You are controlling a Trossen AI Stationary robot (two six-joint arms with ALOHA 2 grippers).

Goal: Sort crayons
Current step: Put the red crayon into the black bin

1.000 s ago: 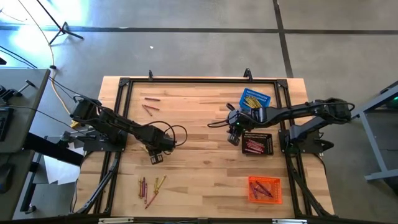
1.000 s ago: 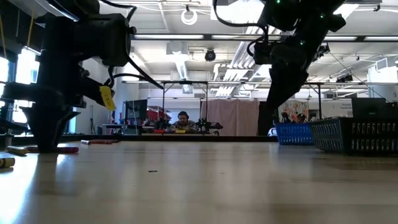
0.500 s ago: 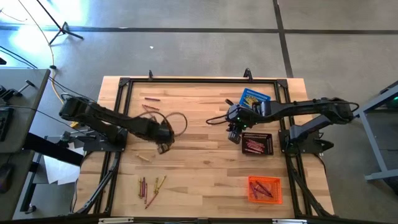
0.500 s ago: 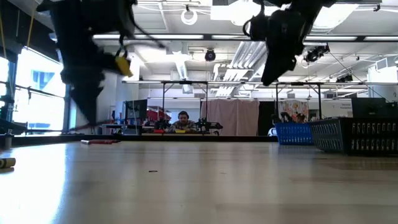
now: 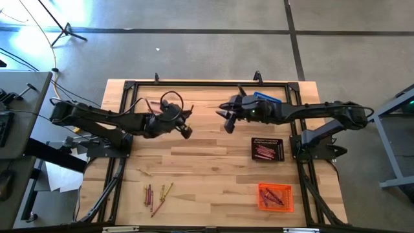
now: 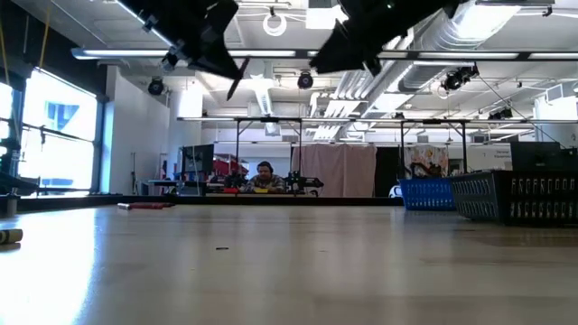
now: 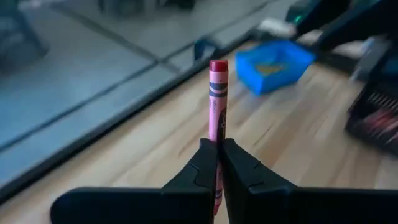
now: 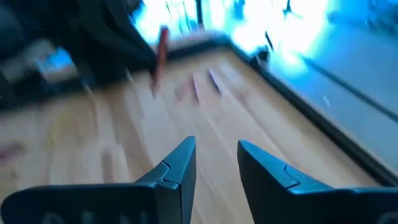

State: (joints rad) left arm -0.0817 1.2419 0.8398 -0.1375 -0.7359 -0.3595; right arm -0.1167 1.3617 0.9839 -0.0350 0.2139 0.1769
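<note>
Gripping pink crayon (image 7: 216, 118) upright, left claw (image 7: 219, 163); right claw (image 8: 214, 163) seemingly empty.

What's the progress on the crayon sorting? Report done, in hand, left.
Done: the blue basket, black basket and orange basket each hold crayons. In hand: the left gripper, raised mid-table, clamps a pink crayon; the right gripper faces it, open. Left: the loose cluster near the front edge and some near the far-left rail.

Right wrist view blurred, pink crayon (image 7: 217, 118) lower end hidden between left end effector (image 7: 218, 163) fingers
</note>
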